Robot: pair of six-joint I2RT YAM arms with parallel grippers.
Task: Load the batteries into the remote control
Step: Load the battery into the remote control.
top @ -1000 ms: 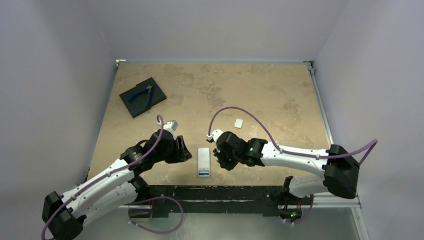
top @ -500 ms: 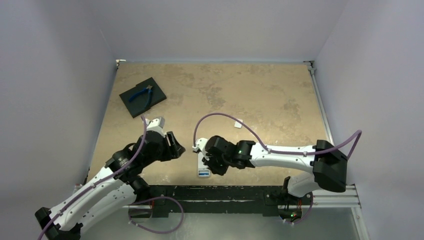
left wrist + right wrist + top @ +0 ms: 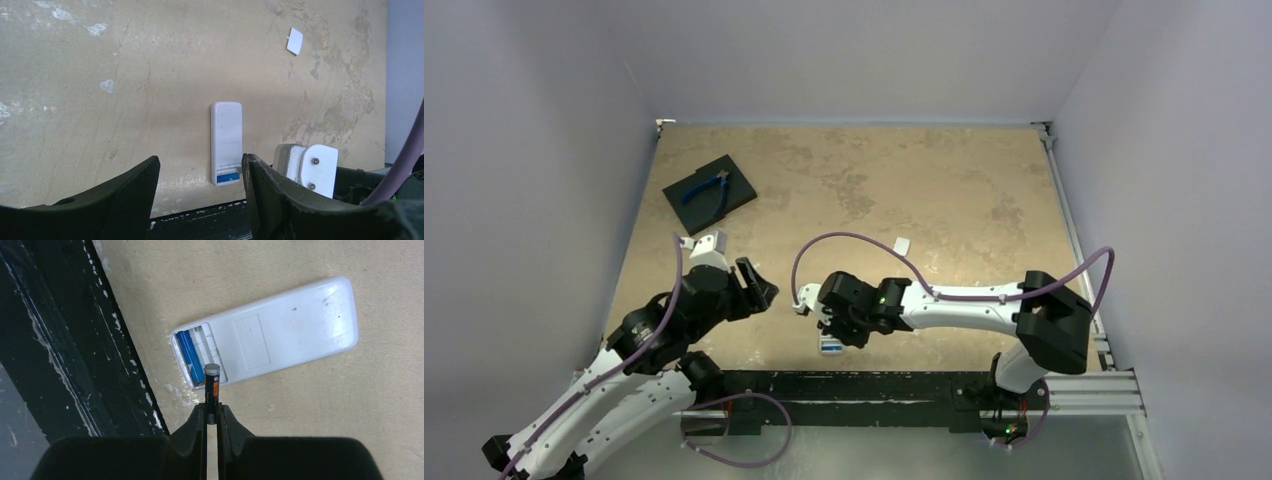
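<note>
Remote control (image 3: pixel 226 142) face-down, ahead-right of left gripper (image 3: pixel 200 162), withdrawn leftward, jaws wide, empty. Blue battery (image 3: pixel 190 357) seated in open bay (image 3: pixel 201 335). Right gripper (image 3: pixel 211 412), moved in, pinching dark battery (image 3: pixel 212 385) just above free slot (image 3: pixel 209 351): insertion next, likely.

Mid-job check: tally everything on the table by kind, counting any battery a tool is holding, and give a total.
Batteries: 2, blue battery in the remote's bay, black battery in the right tool
Remote control: 1
Small white piece: 1
Pliers: 1
Black pad: 1
Total: 6
</note>
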